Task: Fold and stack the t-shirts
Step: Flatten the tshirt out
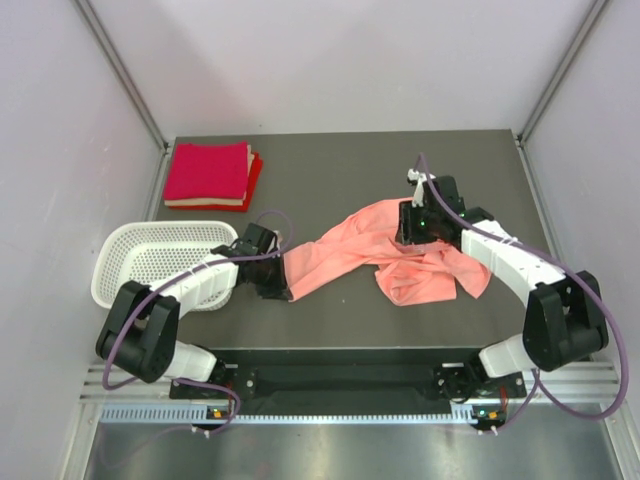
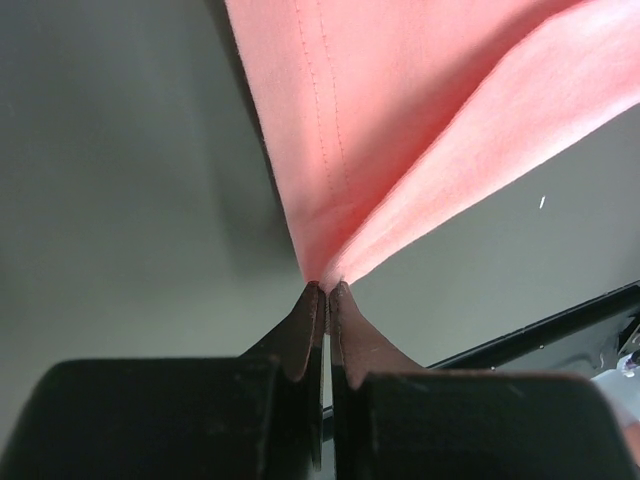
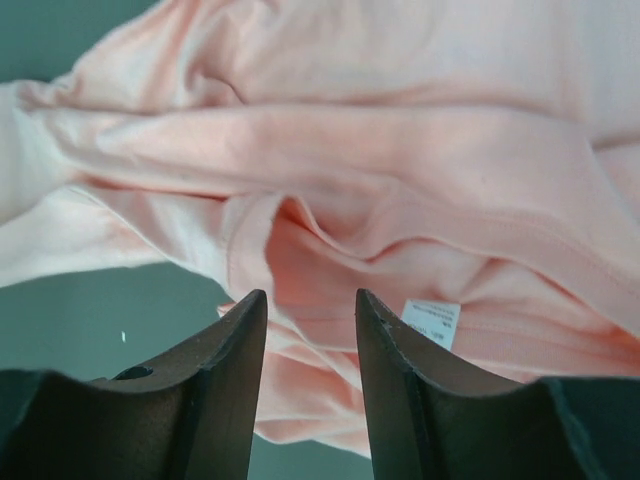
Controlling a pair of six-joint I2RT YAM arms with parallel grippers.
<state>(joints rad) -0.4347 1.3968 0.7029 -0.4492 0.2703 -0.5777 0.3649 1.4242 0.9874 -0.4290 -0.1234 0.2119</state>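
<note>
Tag (image 3: 431, 322) on pink t-shirt (image 3: 400, 150), right wrist only

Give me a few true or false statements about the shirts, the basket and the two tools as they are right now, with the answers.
1. The left tool is clamped on an edge of the pink t-shirt. True.
2. The right tool is shut on the pink t-shirt. False: its jaws stand apart over the bunched cloth.
3. The folded red t-shirts lie inside the white basket. False: they are stacked on the table at its far left corner, beyond the basket.
4. A small white tag shows on the pink t-shirt close to the right tool. True.
5. The pink t-shirt is folded into a neat square. False: it lies crumpled, one end drawn out toward the left tool.
</note>
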